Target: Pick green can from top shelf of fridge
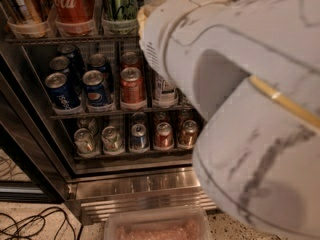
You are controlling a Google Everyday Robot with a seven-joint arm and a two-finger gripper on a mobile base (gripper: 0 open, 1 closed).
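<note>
White, grey-veined arm casing [240, 109] across the whole right side of the frame, from the top edge to the lower right corner. Blocks out the right half of the fridge [25, 149]. Hides the shut gripper somewhere behind it, so cannot tell whether it has hold of anything.

Upper left of centre: green can [119, 4], upright on the top shelf [65, 38], its top cut off by the frame edge. Sits in a clear plastic tub [120, 28] just behind the thin front rail. Shows black scribbled lettering on pale green. Just left of it, a red Coca-Cola can [74, 4] in its own tub, and further left a brown-gold can [25, 4]. Pale rounded end of the arm just beside the green can's right edge; cannot tell whether touching.

Middle rack, left to centre: blue Pepsi cans [60, 91] in rows, a red can [132, 86], then a white-labelled bottle [164, 91] partly behind the arm.

Lower rack: short cans [112, 140] in a row, silver tops toward the camera.

Below: shiny steel slotted grille [145, 194], then a clear plastic container [157, 226] at the bottom edge. Bottom left: black cables [30, 224] on a speckled floor.
</note>
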